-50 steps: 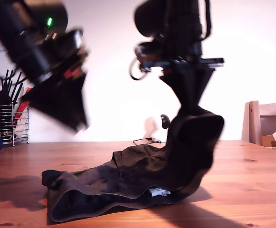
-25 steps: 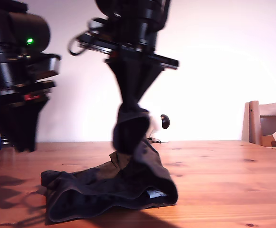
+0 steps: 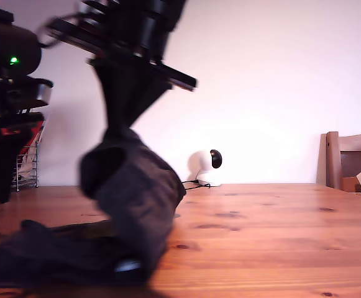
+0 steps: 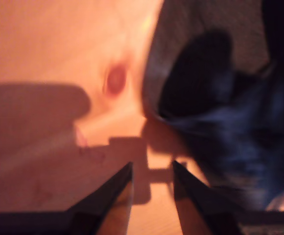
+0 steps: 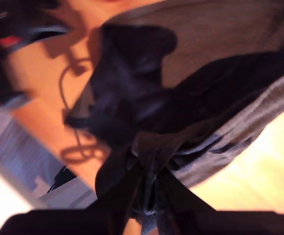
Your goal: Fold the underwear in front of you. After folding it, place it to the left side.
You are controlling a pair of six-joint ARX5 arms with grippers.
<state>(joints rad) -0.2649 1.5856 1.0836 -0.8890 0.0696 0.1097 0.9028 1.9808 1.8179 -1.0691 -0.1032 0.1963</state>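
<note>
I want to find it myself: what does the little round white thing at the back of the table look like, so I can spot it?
Start at the wooden table and look to its far edge by the white wall. There sits the small white ball-shaped gadget, to the exterior view's right of the hanging underwear. It is the only white, round thing there, with a dark spot on one side.

Wooden bench point(image 3: 279, 236) with knots in the grain, a small white round gadget point(image 3: 204, 167) with a cable by the wall, a wooden chair point(image 3: 351, 162) at the exterior view's right, wire rack point(image 3: 26, 164) far left.
</note>
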